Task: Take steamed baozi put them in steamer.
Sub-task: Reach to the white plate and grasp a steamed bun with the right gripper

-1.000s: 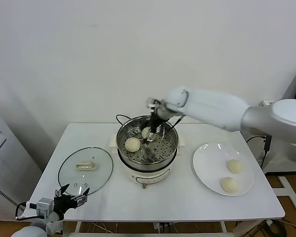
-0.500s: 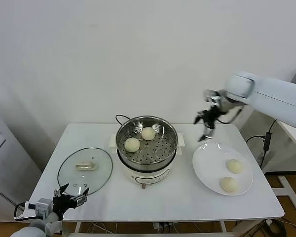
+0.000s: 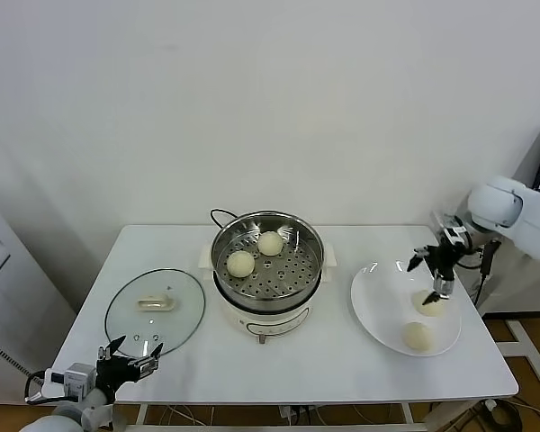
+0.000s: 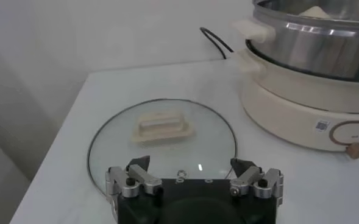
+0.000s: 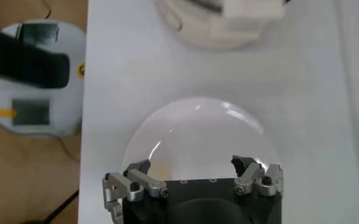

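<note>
The steamer (image 3: 268, 270), a shiny steel basket on a white pot base, stands mid-table and holds two baozi (image 3: 241, 263) (image 3: 270, 243). Two more baozi lie on the white plate (image 3: 378, 301) at the right: the far one (image 3: 427, 306) and the near one (image 3: 418, 336). My right gripper (image 3: 435, 281) is open and empty, well above the far plate baozi and partly hiding it. In the right wrist view my right gripper (image 5: 194, 167) hangs open over the plate (image 5: 197, 131). My left gripper (image 3: 126, 355) is parked, open, at the table's front left.
A round glass lid (image 3: 155, 310) lies flat left of the steamer, also in the left wrist view (image 4: 161, 137) in front of my left gripper (image 4: 194, 170). A black cord (image 3: 218, 216) runs behind the steamer. The table's right edge is close to the plate.
My right gripper left a second baozi in the steamer, then swung right and came down, empty, over the plate. The left arm has not moved.
</note>
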